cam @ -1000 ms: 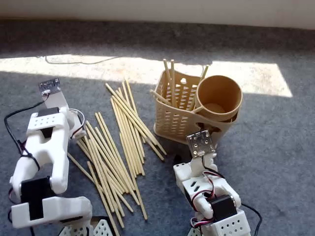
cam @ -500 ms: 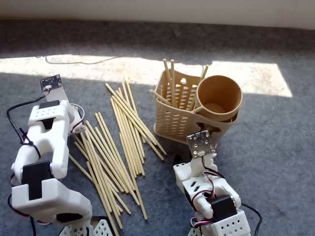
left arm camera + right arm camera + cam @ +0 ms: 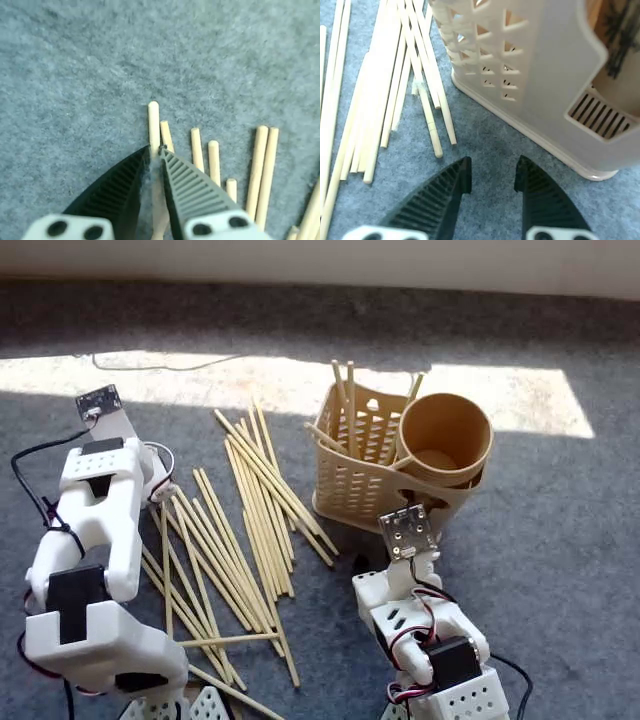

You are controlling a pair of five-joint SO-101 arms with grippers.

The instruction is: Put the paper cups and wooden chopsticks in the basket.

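Observation:
Many wooden chopsticks (image 3: 262,502) lie scattered on the grey carpet between the two arms. The cream perforated basket (image 3: 362,480) stands to their right, with a tan paper cup (image 3: 446,436) and a few upright chopsticks (image 3: 343,400) inside it. My left gripper (image 3: 156,149) is low over the pile's left edge, shut on one chopstick (image 3: 153,120) near its end. In front of the basket (image 3: 535,70) my right gripper (image 3: 492,167) hovers open over bare carpet, holding nothing.
A sunlit strip of carpet runs behind the basket, with a thin cable (image 3: 150,365) at the back left. One chopstick (image 3: 232,639) lies crosswise near the left arm's base. Open carpet extends to the right of the basket.
The left arm shifted back and forth over the pile's left side. Chopsticks near its base were knocked about, and one now lies crosswise. The right arm stayed still.

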